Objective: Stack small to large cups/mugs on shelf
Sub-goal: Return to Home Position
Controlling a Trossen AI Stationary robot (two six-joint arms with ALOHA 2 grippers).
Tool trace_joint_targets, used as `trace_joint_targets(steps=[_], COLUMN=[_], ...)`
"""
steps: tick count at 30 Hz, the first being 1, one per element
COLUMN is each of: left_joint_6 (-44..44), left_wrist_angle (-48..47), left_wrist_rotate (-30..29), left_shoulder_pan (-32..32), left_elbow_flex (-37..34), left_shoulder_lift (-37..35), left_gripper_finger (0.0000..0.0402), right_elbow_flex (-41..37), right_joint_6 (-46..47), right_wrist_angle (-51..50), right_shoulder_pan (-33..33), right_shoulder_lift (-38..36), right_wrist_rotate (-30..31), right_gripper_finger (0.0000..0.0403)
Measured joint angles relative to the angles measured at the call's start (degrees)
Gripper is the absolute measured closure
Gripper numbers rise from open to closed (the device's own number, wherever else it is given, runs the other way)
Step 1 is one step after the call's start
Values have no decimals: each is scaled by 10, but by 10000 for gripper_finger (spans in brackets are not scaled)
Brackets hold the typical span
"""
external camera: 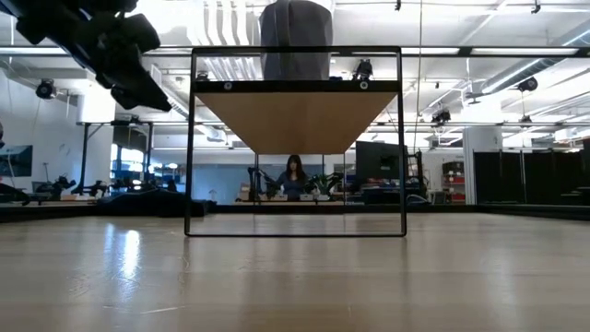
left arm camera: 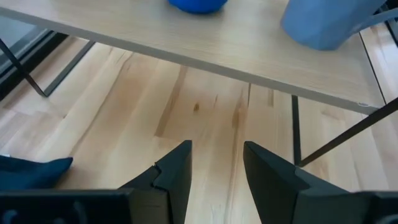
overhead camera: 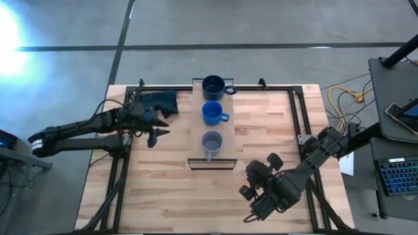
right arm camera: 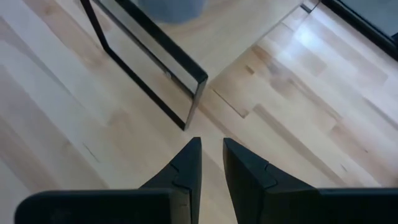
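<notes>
Grey mug [overhead camera: 211, 141] sits toward the 6 end of the shelf [overhead camera: 225, 130], whose long axis runs 12–6 in the high view. Blue mug [overhead camera: 212, 112] is mid-board and navy mug [overhead camera: 213, 86] is at the 12 end. Left gripper [overhead camera: 159, 134] is off the shelf's 9 side, fingers spread, empty; grey mug at its 3. Right gripper [overhead camera: 256, 179] is off the 6 end, fingers narrowly parted, empty; grey mug at its 10. Judgement: stacking is not complete, so retreat left toward 9 and move right toward 10, to the grey mug.
</notes>
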Motion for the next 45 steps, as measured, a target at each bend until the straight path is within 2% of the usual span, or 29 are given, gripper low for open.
trace_joint_targets(steps=[8, 12, 15, 18, 20, 23, 25, 26, 27, 29, 30, 34, 37, 41, 45], left_joint_6=[-3, -21, -81, -188, -256, -322, -373, -398, -412, -419, -419, -366, -319, -265, -243], left_wrist_angle=[6, 69, 115, 191, 242, 295, 342, 377, 415, 473, 478, 428, 365, 373, 376], left_wrist_rotate=[0, 11, 49, 99, 128, 185, 193, 194, 197, 204, 195, 123, 62, 55, 58], left_shoulder_pan=[0, 0, 1, 1, 0, 0, 0, 0, 1, 0, 0, 0, 0, 0, 0], left_elbow_flex=[-3, -3, -2, -2, -2, -2, -2, -2, -2, 3, 6, 17, -1, -39, -99], left_shoulder_lift=[-24, -41, -56, -68, -73, -81, -89, -98, -111, -136, -150, -229, -292, -342, -348], left_gripper_finger=[272, 272, 272, 272, 272, 272, 272, 272, 272, 272, 272, 272, 272, 272, 272], right_elbow_flex=[8, 8, 13, 23, 33, 61, 88, 104, 118, 142, 157, 227, 272, 301, 298], right_joint_6=[0, 42, 125, 176, 125, -65, -188, -219, -237, -216, -213, -365, -411, -455, -484], right_wrist_angle=[0, 0, 3, 17, 53, 114, 145, 171, 190, 187, 187, 191, 190, 190, 188], right_shoulder_pan=[-2, -2, -2, -2, 2, 0, -5, -8, -10, -10, -10, -10, -18, -30, -42], right_shoulder_lift=[0, 0, 0, 0, 0, 0, 0, 0, 0, 1, 1, 0, 0, -1, -1], right_wrist_rotate=[12, 22, -28, -57, -1, 78, 75, 47, 28, 46, 59, 70, 70, 72, 91], right_gripper_finger=[344, 344, 344, 344, 344, 344, 344, 344, 344, 345, 345, 343, 338, 333, 329])
